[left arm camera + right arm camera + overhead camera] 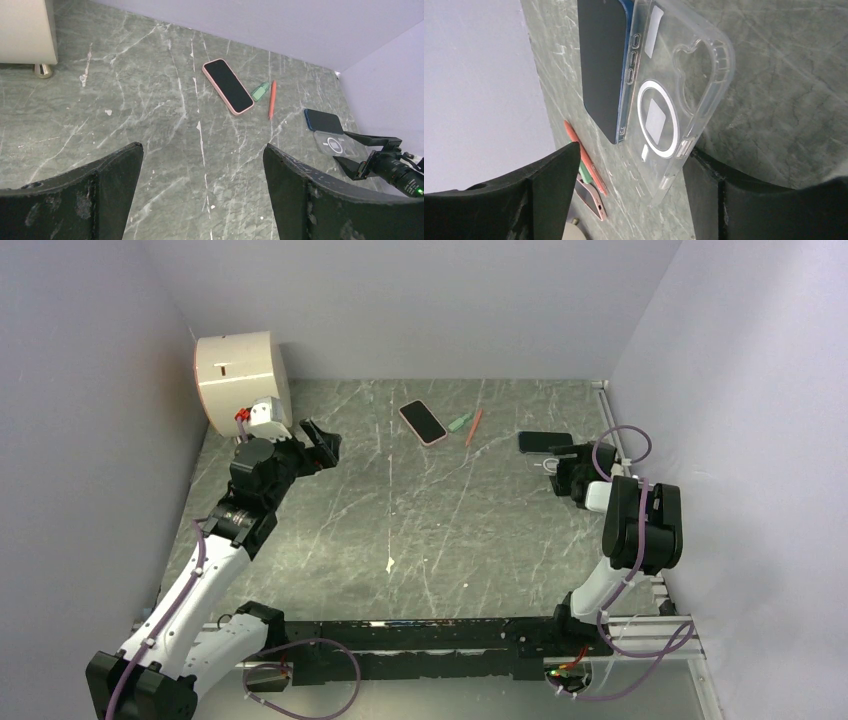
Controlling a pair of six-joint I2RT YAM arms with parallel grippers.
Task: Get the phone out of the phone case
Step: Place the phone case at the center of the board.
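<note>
Upper centre, the blue phone [601, 65] lies against the clear case [676, 95], which looks light, bendy and slick: pinch its rim. The right tool [630, 162] and left tool [202, 150] gape empty.

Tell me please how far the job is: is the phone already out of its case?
Done: the dark, blue-edged phone lies outside the clear plastic case, right beside it on the grey marbled table. In hand: nothing; the right gripper hangs open over the case, and the left gripper is open, far away. Left: probably only pulling the arms back.
</note>
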